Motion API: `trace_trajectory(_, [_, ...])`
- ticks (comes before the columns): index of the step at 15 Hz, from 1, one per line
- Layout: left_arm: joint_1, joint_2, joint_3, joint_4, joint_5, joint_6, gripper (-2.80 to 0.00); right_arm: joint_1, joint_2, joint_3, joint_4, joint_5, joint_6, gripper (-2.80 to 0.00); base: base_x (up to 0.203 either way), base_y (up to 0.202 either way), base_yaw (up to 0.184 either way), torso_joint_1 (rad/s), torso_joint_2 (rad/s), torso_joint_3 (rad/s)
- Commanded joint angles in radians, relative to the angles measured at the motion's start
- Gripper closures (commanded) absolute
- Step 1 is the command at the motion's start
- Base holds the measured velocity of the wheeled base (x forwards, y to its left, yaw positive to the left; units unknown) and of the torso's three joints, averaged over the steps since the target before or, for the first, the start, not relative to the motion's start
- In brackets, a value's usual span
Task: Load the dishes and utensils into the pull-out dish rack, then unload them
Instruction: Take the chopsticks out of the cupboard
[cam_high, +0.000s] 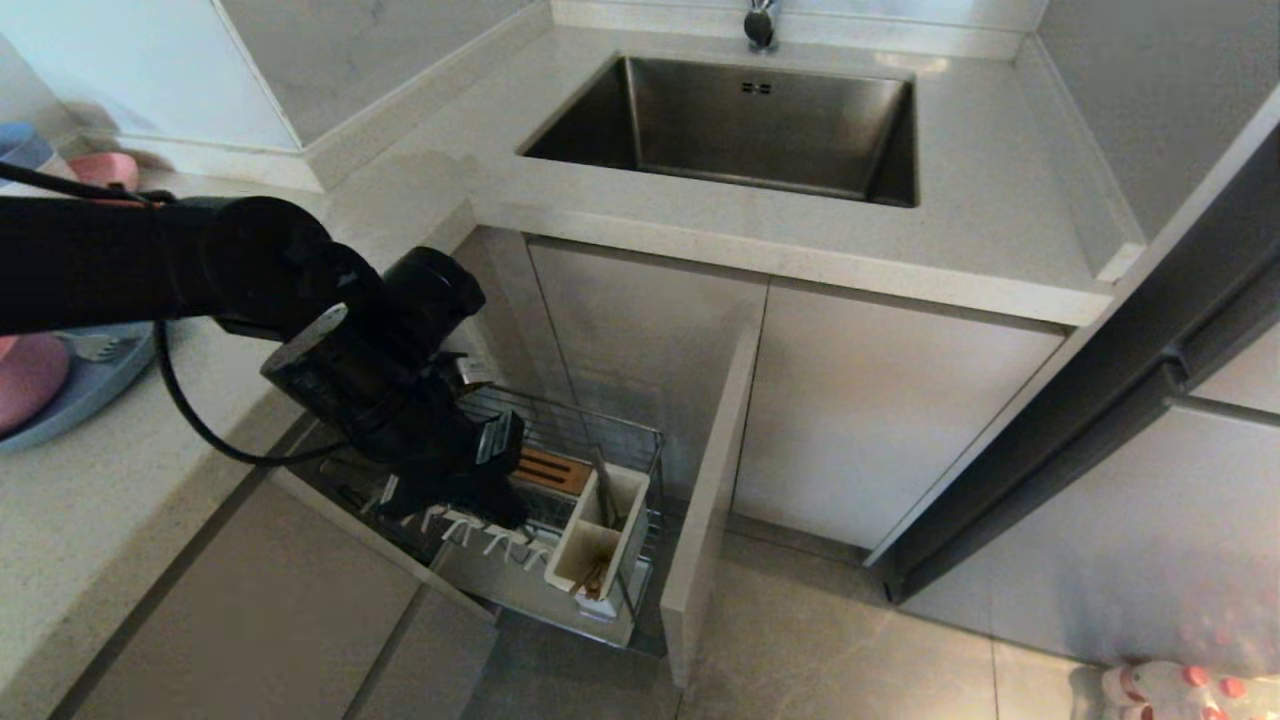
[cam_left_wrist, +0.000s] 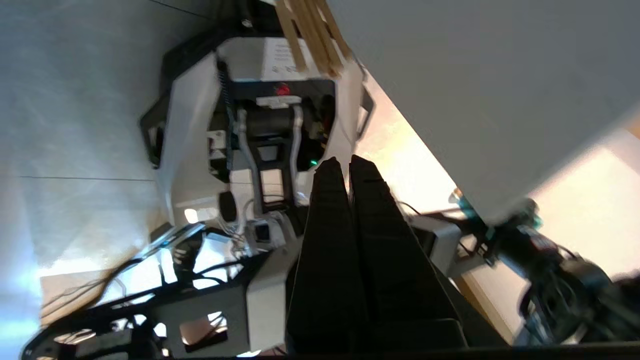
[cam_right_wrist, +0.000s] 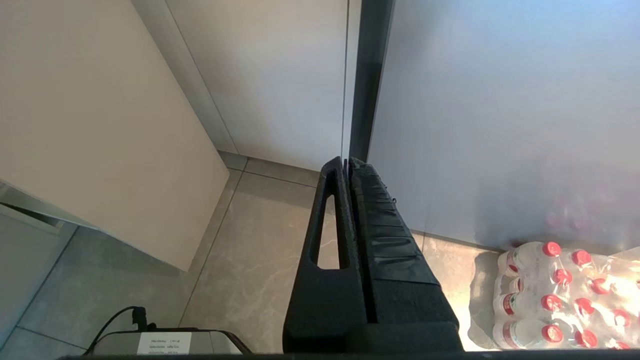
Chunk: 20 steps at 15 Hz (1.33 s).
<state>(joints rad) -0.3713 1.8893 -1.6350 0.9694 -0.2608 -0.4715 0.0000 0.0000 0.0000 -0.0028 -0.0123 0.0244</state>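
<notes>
1. Chrome wire made up the pull-out dish rack (cam_high: 600, 440), which was drawn out below the counter (cam_high: 420, 180); chopsticks (cam_high: 592, 578) stood in its white utensil box (cam_high: 600, 545).
2. The left gripper (cam_high: 480, 500) was seen over the rack, fingers pressed together and holding nothing.
3. The right gripper (cam_right_wrist: 346, 165) was parked near the floor, likewise closed and empty.
4. The blue plate (cam_high: 90, 385) lay on the counter; it was judged rigid, smooth and breakable, best pinched at the rim.
</notes>
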Motion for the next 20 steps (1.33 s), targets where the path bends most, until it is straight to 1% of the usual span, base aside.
trace_trajectory(1, [0.0,0.054,-0.012,0.007,0.008,-0.003,0.0,0.0,0.001,0.0,0.0,0.0,0.0,0.0,0.0,0.0,0.0,0.0,0.0,0.0])
trace_trajectory(7, [-0.001,0.156,-0.014,0.007,0.012,-0.003,0.0,0.0,0.001,0.0,0.0,0.0,0.0,0.0,0.0,0.0,0.0,0.0,0.0,0.0])
trace_trajectory(17, [-0.003,0.241,-0.022,0.004,0.011,-0.012,0.0,0.0,0.0,0.0,0.0,0.0,0.0,0.0,0.0,0.0,0.0,0.0,0.0,0.0])
trace_trajectory(18, [-0.003,0.248,-0.023,0.003,0.011,-0.01,-2.8,0.0,0.0,0.0,0.0,0.0,0.0,0.0,0.0,0.0,0.0,0.0,0.0,0.0])
trace_trajectory(20, [-0.003,0.249,-0.028,0.003,0.011,-0.013,-2.8,0.0,0.0,0.0,0.0,0.0,0.0,0.0,0.0,0.0,0.0,0.0,0.0,0.0])
